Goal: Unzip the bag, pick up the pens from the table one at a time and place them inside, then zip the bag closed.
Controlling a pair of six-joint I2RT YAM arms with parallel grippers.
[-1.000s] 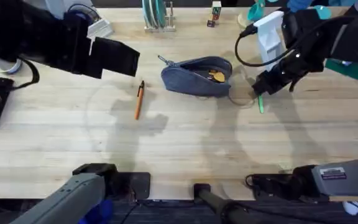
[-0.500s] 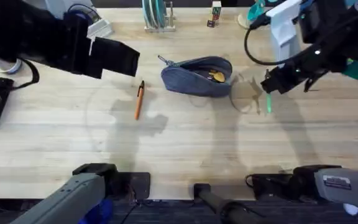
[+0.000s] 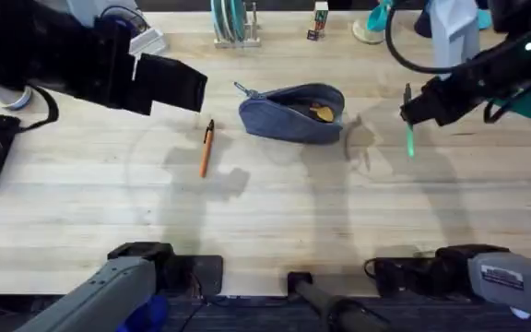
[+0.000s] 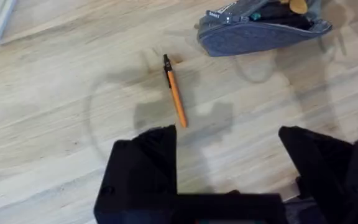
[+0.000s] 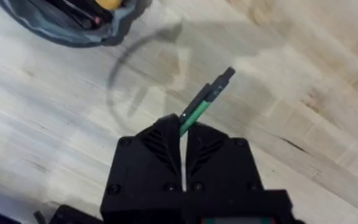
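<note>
The bag [image 3: 292, 112] lies on the table [image 3: 275, 212] near the middle of its far edge, long side running along that edge. Its zipper is open, and something yellow shows inside the gap toward the right end; the pull tab sticks out at the left end. In the left wrist view the bag [image 4: 263, 30] carries a small tag with pale lettering by the zipper end, too small to read.

The orange pen [image 3: 206, 148] lies flat on the wood, just left of the bag and apart from it, dark tip pointing toward the far edge. The left wrist view shows the same orange pen [image 4: 174, 98] beyond the left gripper [image 4: 229, 152], whose black fingers stand wide apart and hold nothing. That gripper hangs over the far left part of the table.

The right gripper [image 3: 417, 112] is above the table to the right of the bag, near the far right corner. Its fingers are clamped on the green pen [image 3: 409, 131], which sticks out on both sides of them clear of the wood. In the right wrist view the green pen [image 5: 205, 101] sticks out from between the closed black fingers [image 5: 163, 146], dark tip outward, with the open bag [image 5: 73, 22] well apart from it.

A white sticker on the arm base at the near right edge bears print that cannot be read.
</note>
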